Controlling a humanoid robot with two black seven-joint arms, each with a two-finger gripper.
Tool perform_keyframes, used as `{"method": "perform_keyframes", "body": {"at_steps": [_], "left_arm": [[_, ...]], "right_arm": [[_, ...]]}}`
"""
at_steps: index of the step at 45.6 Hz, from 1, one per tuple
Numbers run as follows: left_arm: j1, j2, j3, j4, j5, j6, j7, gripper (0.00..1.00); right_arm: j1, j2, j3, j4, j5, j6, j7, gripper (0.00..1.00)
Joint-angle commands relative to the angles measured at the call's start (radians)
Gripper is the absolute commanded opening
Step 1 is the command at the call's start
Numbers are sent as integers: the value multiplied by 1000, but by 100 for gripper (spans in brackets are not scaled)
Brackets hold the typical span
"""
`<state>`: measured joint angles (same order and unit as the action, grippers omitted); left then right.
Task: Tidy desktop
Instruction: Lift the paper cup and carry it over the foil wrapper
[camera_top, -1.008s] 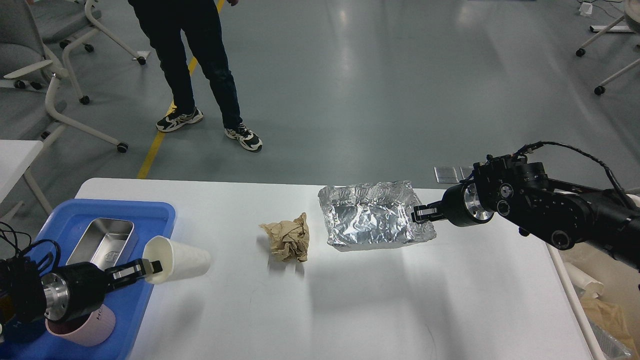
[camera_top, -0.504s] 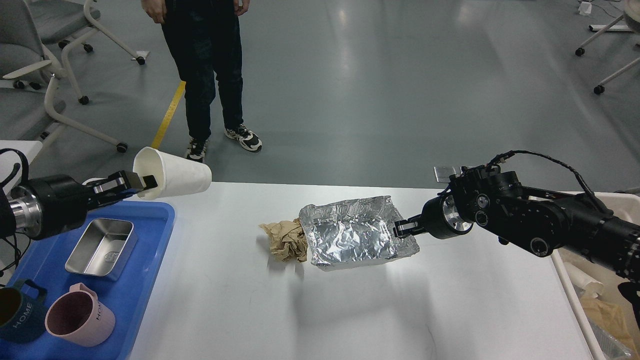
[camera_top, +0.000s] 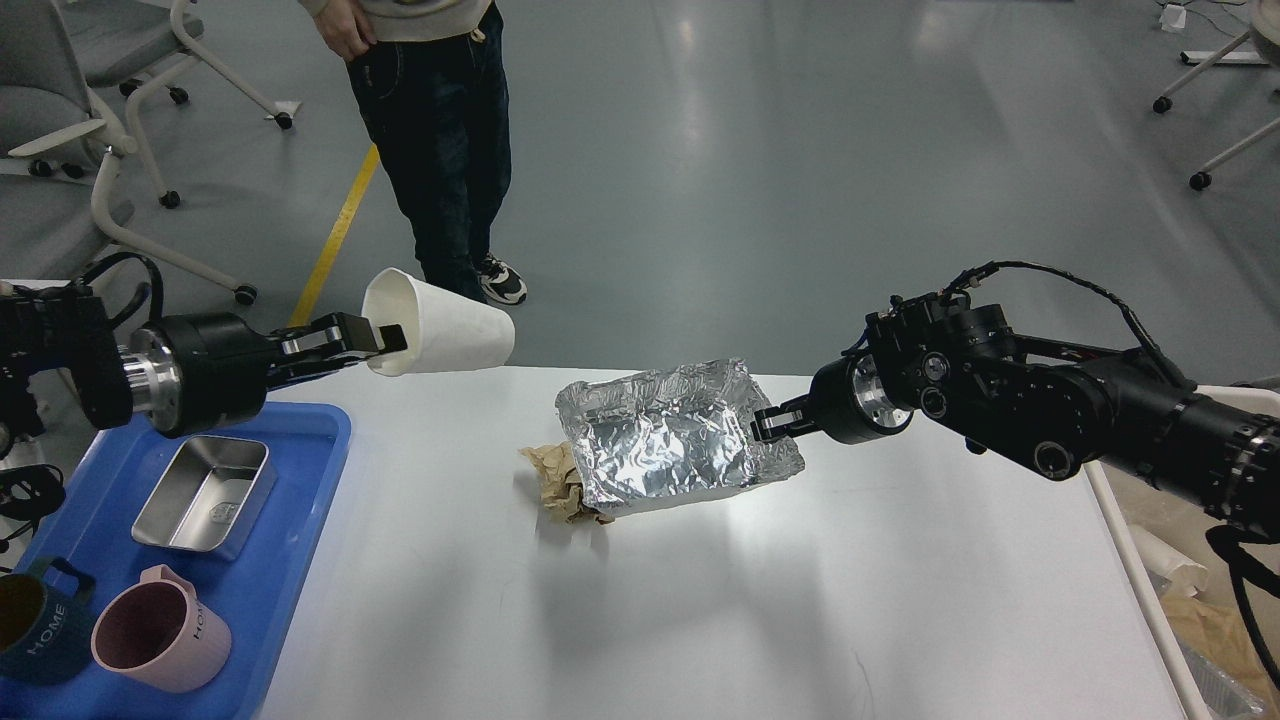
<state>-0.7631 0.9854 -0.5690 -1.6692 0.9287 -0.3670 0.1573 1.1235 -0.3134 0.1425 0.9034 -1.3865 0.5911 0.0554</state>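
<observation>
The white desktop (camera_top: 700, 620) fills the lower middle of the head view. My left gripper (camera_top: 385, 340) is shut on the rim of a white paper cup (camera_top: 445, 325) and holds it on its side in the air above the desktop's far left edge. My right gripper (camera_top: 765, 424) is shut on the right edge of a crumpled foil tray (camera_top: 670, 435) and holds it lifted over the middle of the desktop. A crumpled brown paper ball (camera_top: 555, 480) lies on the desktop, partly hidden behind the foil.
A blue tray (camera_top: 290, 560) at the left holds a metal tin (camera_top: 205, 495), a pink mug (camera_top: 160, 640) and a dark mug (camera_top: 30, 625). A cream bin (camera_top: 1180, 590) with waste stands at the right. A person (camera_top: 440, 120) stands beyond the table.
My left gripper has raised the cup from beside the blue tray and carried it right. My right gripper has moved the foil tray left, over the paper ball. The person has stepped right.
</observation>
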Motion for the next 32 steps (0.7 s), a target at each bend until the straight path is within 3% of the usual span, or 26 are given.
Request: {"method": "perform_keyframes", "body": {"at_steps": [1,19,32], "left_arm": [[-10,-45,18,29,-2,2,-4,0],[-39,-220,50,115,-21,20,-10,0],[-41,-280,112,143,-17,11,-12,0]], "right_arm": [[18,8,-1,-1,1,3,0,0],[30,53,-43,-3,1,3,0,0],[39,48,-47,-4,3,3,1,0]]}}
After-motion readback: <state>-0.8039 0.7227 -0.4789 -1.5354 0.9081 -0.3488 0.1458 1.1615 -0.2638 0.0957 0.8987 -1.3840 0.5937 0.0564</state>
